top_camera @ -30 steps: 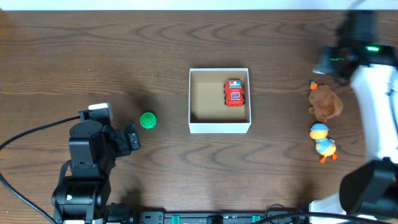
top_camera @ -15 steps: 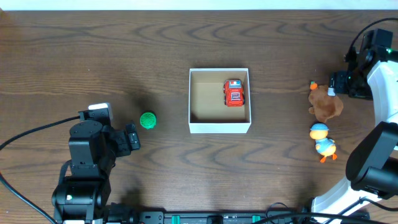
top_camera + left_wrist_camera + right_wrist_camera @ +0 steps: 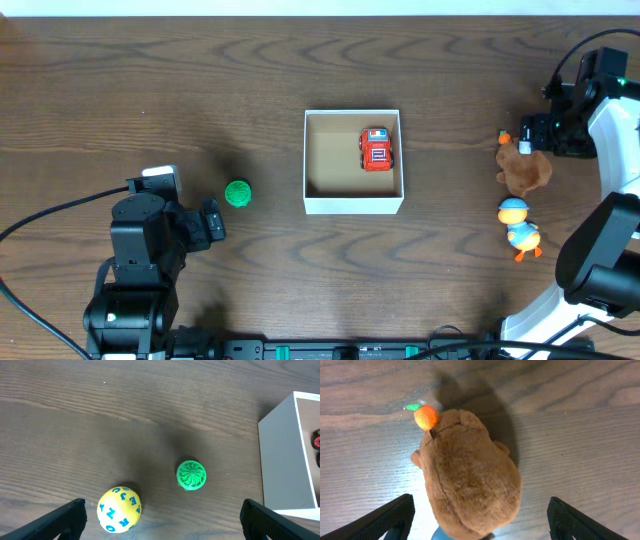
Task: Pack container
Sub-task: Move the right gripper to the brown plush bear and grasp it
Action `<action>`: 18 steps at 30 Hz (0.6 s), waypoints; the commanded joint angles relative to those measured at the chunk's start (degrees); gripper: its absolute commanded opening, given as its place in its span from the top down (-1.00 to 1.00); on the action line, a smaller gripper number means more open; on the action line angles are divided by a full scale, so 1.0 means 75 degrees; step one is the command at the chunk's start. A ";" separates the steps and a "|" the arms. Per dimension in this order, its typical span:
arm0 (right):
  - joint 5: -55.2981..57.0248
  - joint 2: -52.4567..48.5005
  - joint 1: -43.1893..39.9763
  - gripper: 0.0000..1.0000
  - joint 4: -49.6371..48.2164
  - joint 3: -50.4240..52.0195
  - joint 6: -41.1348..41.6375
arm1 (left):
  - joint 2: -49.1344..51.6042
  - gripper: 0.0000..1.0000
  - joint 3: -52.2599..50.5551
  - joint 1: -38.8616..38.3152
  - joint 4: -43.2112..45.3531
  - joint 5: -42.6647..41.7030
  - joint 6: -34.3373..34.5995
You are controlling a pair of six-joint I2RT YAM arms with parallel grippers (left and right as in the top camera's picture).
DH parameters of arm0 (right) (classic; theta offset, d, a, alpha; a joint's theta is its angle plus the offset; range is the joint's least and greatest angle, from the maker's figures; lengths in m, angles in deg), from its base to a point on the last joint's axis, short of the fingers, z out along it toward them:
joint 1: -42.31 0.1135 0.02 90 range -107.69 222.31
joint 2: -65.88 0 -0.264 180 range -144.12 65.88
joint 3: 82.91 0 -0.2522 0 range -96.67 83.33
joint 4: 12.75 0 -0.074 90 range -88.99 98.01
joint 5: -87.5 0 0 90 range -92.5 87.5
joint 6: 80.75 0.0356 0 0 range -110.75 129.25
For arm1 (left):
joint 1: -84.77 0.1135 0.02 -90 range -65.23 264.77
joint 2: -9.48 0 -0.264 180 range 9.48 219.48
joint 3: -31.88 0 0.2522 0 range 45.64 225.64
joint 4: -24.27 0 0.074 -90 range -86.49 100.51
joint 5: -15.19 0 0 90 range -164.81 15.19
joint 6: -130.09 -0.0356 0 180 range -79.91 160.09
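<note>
Starting with the tabletop, the biggest thing on it is the box at its middle, so I place everything from that box. Right of the box and well apart from it lies the brown plush toy. Its long axis runs roughly parallel to the box's right wall, with a small orange fruit at the far end. A duck stands just beside the toy's near end. Inside the box, by the right wall, rests a red car. Left of the box lie a yellow lettered ball and a green ball.

My right claw hangs straight above the plush toy, spread wide on either side of its width and gripping nothing. The box therefore lies to that claw's left, and this arm is the nearer one. I judge the coming move to be a descent and a squeeze across the toy's short axis. My left claw, also wide and empty, looks down on the two balls.
</note>
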 commanded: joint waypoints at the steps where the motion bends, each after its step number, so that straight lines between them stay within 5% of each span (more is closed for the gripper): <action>1: -0.0169 -0.0085 0.0058 -0.77 -0.0175 0.0361 -0.0166 | 0.0003 -0.96 0.0137 0.0032 0.0003 -0.0055 0.0064; 11: -0.0178 -0.0090 0.0073 -0.76 -0.1408 0.1749 0.0015 | 0.0003 -0.96 0.0137 0.0032 0.0003 -0.0055 0.0064; 18: -0.0201 -0.0079 0.0187 0.23 -0.1553 0.1813 0.0035 | 0.0003 -0.96 0.0137 0.0032 0.0003 -0.0055 0.0064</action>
